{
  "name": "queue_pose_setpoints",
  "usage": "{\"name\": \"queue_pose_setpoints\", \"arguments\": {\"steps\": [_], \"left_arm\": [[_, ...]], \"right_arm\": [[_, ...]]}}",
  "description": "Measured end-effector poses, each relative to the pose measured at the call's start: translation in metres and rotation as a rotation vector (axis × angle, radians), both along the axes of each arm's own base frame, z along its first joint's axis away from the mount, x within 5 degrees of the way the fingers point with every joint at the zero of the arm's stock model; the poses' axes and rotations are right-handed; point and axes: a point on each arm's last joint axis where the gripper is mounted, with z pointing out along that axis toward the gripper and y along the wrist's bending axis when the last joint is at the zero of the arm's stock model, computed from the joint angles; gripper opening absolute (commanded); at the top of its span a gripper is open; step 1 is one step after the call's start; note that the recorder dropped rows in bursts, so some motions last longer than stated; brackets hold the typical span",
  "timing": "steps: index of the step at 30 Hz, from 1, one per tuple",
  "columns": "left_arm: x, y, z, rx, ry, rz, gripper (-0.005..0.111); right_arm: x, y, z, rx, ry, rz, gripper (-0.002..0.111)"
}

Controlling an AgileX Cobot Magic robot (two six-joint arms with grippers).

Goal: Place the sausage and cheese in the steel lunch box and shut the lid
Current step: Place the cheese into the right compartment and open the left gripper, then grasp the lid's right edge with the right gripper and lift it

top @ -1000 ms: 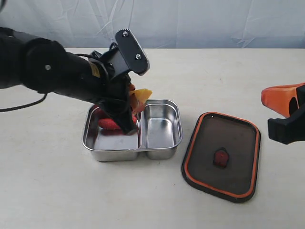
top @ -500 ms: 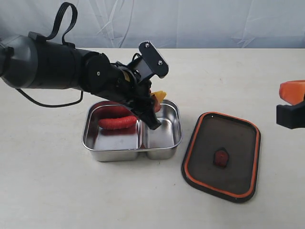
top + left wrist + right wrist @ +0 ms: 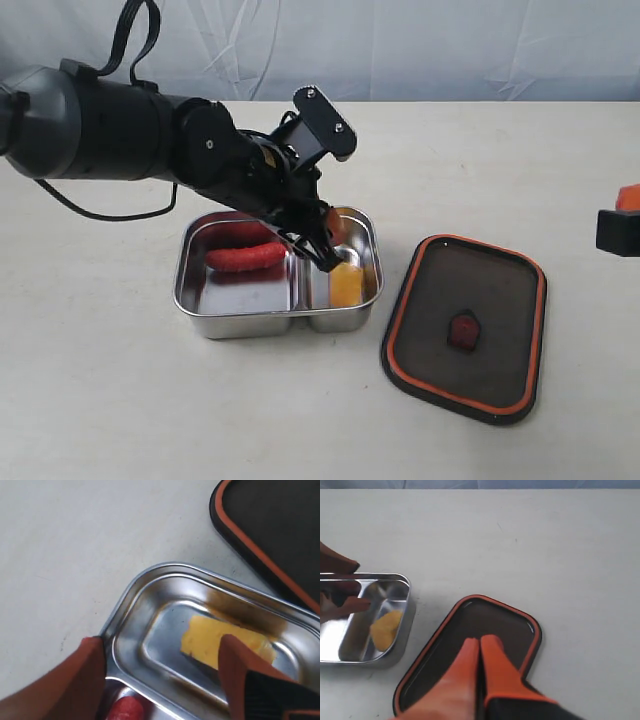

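The left gripper (image 3: 326, 248) is hanging over the box (image 3: 250, 322) with its jaws standing wide and nothing between them. Half a second ago it was carrying the cheese above the box; now the cheese (image 3: 347, 285) is lying on the floor of the smaller compartment. In the wrist view the orange fingers (image 3: 85, 680) are straddling that compartment with the cheese showing between them, and as far as can be told neither is touching it. The sausage (image 3: 245, 257) is lying in the larger compartment, towards its far wall.

So both foods are sitting in the box, and the loading half of the job is looking done.

The lid (image 3: 465, 325) is lying flat on the table (image 3: 300, 420) just beside the box, not touching it. The right gripper (image 3: 480, 665) is waiting out beyond the lid with its fingers pressed together, holding nothing. Only the closing is remaining, and the left arm is probably needing to clear the box before the lid can go on.
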Motion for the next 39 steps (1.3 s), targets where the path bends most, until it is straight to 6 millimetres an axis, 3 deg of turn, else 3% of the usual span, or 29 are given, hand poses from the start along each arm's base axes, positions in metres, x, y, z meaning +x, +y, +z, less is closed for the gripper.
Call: {"name": "queue_pose_setpoints", "arguments": {"steps": [5,6,10,15,21,23,32,39], "left_arm": [[-0.003,0.002,0.007,-0.011,0.017,0.023,0.004],[-0.003,0.003,0.011,-0.018,0.016,0.031,0.001],[-0.006,0.008,0.032,-0.056,-0.006,0.067,0.0],[-0.001,0.037,0.055,-0.07,0.017,0.157,0.0],[0.002,0.077,0.075,-0.071,0.051,0.258,0.0],[-0.001,0.085,0.079,-0.076,0.048,0.275,0.0],[-0.013,0.093,0.09,-0.111,0.035,0.289,0.0],[-0.015,0.093,0.089,-0.104,0.057,0.287,0.0]], "right_arm": [[0.001,-0.007,-0.011,-0.045,0.127,-0.137,0.001],[0.001,-0.007,-0.014,-0.053,0.149,-0.15,0.001],[0.011,0.003,-0.026,-0.082,0.235,-0.172,0.001],[0.033,0.023,-0.051,-0.135,0.324,-0.168,0.003],[0.077,0.02,-0.088,-0.142,0.47,-0.289,0.035],[0.092,0.016,-0.096,-0.128,0.509,-0.302,0.04],[0.143,0.016,-0.122,-0.097,0.637,-0.284,0.04],[0.152,0.02,-0.159,-0.151,0.751,-0.285,0.04]]}}
